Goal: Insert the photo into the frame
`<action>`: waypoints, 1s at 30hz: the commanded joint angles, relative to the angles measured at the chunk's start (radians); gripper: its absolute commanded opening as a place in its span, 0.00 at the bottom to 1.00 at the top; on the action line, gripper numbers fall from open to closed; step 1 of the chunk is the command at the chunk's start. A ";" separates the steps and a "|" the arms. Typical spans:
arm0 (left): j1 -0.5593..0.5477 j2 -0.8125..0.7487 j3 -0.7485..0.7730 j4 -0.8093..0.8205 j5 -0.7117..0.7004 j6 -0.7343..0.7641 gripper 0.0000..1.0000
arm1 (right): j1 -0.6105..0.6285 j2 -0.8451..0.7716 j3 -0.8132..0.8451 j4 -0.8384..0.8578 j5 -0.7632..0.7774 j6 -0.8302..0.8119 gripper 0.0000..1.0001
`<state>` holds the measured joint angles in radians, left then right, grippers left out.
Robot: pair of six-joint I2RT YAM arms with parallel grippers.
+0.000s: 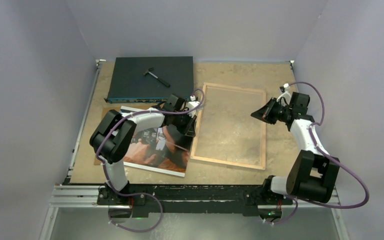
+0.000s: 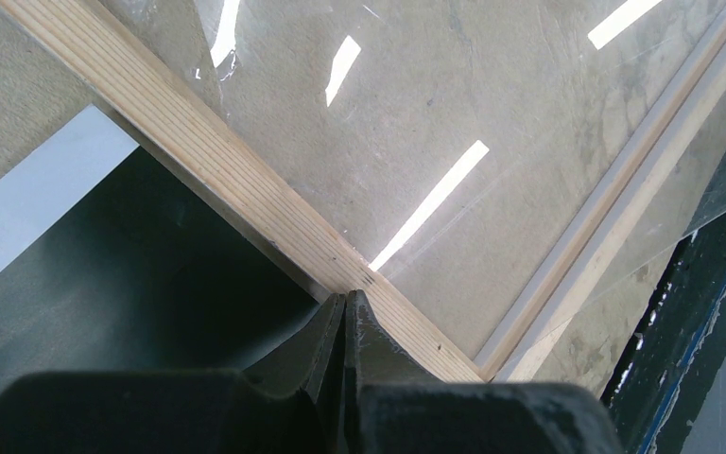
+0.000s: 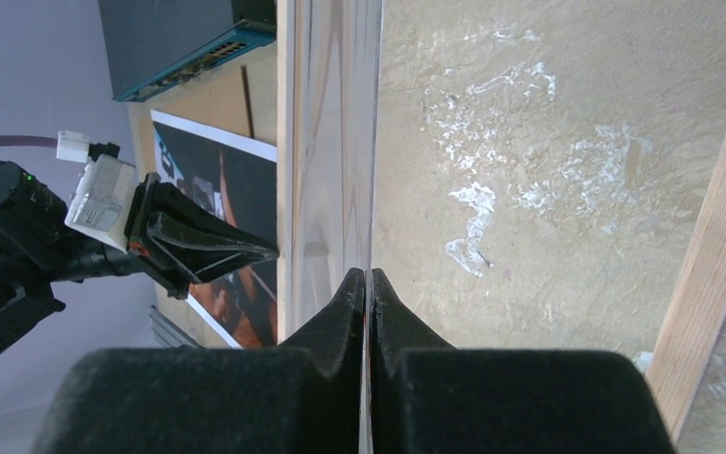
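- Currently the large, thin-railed rectangular picture frame [image 1: 227, 163] lies flat on the mottled tan table top [image 1: 240, 72]. Its light wood rim faces up, and it sits a little right of the middle.
- A clear sheet [image 2: 454, 123] is held up over the frame. The left wrist view shows bright streaks of reflection on it, with the tan surface visible through it.
- The large glossy rectangular photo [image 1: 152, 150], dark and reddish-orange with a thin white border, lies picture side up to the left of the frame and outside it.
- The photo's right edge is just beside the frame's left rail. Whether the two touch cannot be told.
- A plain brown board [image 1: 107, 114] shows from under the photo at its far left corner.
- The left arm reaches across the photo. The left gripper [image 1: 192, 130] has its black fingers pressed together with nothing between them.
- In its own camera the left gripper's tips sit at the photo-side edge of the wooden left rail, over the dark print.
- The right gripper [image 1: 255, 114] points left over the frame's right side, beside the far half of the right rail.
- Its fingers [image 3: 345, 307] meet tip to tip, so it is closed. The clear sheet's edge is pinched between them.
- A dark flat box [image 1: 130, 80] stands at the far left, beyond the photo, with a small black hammer-shaped tool [image 1: 156, 76] on its lid.
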<state>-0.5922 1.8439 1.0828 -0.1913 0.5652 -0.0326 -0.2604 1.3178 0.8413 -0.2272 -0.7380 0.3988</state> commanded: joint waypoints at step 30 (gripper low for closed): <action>0.020 0.047 0.013 0.081 0.010 0.028 0.00 | 0.015 0.064 0.037 -0.032 -0.021 -0.074 0.00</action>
<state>-0.5758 1.8591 1.0851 -0.1776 0.6037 -0.0330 -0.2607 1.3659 0.8490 -0.2504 -0.7235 0.3454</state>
